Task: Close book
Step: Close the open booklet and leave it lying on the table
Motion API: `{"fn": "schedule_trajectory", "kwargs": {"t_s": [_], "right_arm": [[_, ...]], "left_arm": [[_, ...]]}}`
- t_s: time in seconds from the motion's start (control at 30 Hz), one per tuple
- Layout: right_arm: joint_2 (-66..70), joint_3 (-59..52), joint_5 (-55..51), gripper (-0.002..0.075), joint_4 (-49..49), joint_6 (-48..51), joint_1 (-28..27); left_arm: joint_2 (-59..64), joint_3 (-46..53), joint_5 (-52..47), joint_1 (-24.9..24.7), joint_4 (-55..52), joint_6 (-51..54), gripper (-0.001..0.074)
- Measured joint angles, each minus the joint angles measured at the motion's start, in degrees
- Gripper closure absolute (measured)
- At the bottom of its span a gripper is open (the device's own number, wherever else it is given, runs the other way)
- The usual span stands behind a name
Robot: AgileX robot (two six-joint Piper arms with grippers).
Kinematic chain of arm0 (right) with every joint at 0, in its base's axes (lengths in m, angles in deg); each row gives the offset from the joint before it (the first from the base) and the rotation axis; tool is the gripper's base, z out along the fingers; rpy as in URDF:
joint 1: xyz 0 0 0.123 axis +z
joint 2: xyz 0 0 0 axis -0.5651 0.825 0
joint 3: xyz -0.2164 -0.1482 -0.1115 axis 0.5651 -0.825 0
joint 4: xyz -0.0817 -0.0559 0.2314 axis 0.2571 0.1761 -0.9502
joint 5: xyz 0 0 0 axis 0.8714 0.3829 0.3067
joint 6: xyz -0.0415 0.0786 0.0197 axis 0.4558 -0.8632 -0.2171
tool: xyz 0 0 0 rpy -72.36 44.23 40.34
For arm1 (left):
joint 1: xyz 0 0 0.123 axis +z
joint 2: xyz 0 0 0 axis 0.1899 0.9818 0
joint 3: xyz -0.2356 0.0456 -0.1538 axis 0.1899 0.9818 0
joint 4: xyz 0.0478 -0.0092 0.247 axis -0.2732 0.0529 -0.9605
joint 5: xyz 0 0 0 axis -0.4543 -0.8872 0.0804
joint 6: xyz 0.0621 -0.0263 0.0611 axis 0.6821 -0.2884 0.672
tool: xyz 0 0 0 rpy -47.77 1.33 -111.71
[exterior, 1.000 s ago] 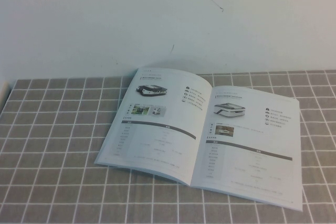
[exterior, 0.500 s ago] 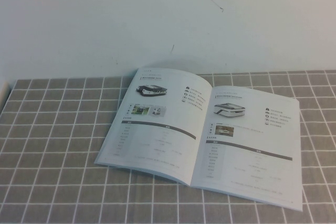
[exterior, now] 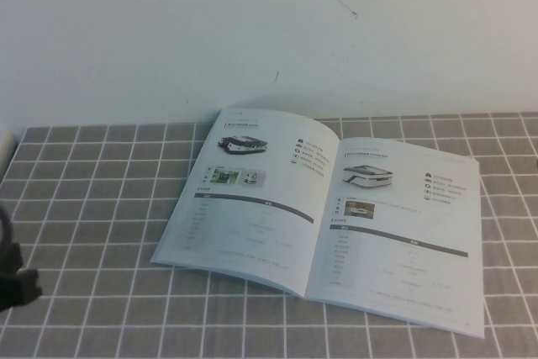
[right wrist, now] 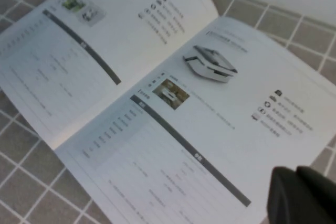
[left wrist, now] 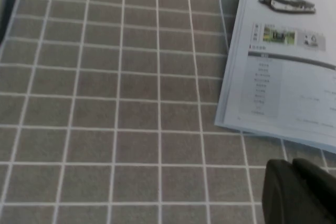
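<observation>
Looks like the approach step, no page lifted. Shows the white printed paper booklet (exterior: pixel 324 224) open flat, centre-right on the grey tiled table (exterior: pixel 84 208); left pincer (exterior: pixel 15 285) at the near left edge, well apart; right pincer (right wrist: pixel 302 195) off to the right of the booklet. Cannot tell either's spread. Calls next for folding one outer edge across the spine.

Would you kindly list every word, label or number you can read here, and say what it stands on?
Book, left page: headings, table rows, icon captions, all too blurred to read.
Right page: likewise unreadable.
Left hand, left of the book: no lettering seen.
Right hand, right of the book: no lettering seen.
Nothing can be quoted.
</observation>
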Motion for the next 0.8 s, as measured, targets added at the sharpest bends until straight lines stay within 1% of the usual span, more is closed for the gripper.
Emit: {"fn": "schedule_trajectory", "kwargs": {"t_s": [0.13, 0.23, 0.37, 0.47, 0.6, 0.8], "right_arm": [[10.9, 3.5, 2.4, 0.0729, -1.5, 2.5, 3.2], [18.9, 7.1, 4.1, 0.0729, -1.6, 3.0, 6.5], [28.8, 12.3, 5.7, 0.0729, -1.2, 1.3, 9.6], [36.0, 16.7, 5.7, 0.0729, 2.0, -4.3, 10.5], [42.9, 21.9, 4.9, 0.0729, 7.7, -11.0, 10.7], [48.7, 25.5, 3.2, 0.0729, 12.0, -12.6, 10.8]], "left_arm": [[11.9, -7.1, -4.6, 0.0, 4.5, 1.4, 0.0738], [20.4, -11.7, -5.0, 0.0, 9.4, 6.1, 0.0738], [32.1, -18.7, -4.2, 0.0, 11.6, 11.2, 0.0738], [40.0, -23.1, -4.3, 0.0, 11.9, 13.2, 0.0738], [49.3, -28.8, -4.3, -1.2, 12.6, 15.4, 0.0738], [61.6, -39.4, -6.5, -2.7, 15.1, 16.4, 0.0738]]}}
